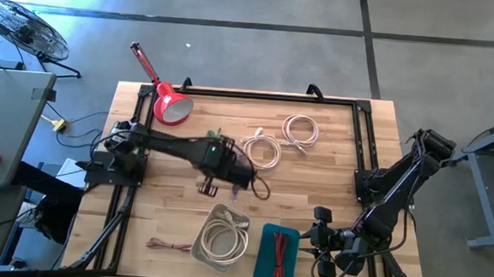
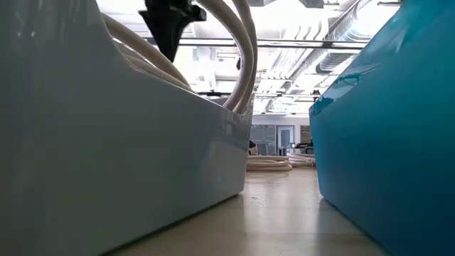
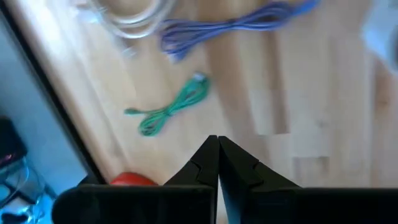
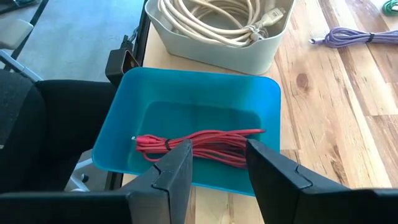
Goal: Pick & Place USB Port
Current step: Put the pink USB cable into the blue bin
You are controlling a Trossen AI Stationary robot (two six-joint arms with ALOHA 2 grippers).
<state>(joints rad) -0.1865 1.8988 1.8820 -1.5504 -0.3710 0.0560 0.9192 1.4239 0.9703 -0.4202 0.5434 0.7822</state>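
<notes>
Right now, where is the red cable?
The red cable lies bundled inside the blue bin, at the table's front edge in the high view, beside the white bin of cream cables.

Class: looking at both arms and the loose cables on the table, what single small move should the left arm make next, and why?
Probably open the left gripper. Its jaws are shut with nothing between them, while the green cable and purple cable lie loose on the table ahead. The right gripper waits open above the red cable in the blue bin.
</notes>
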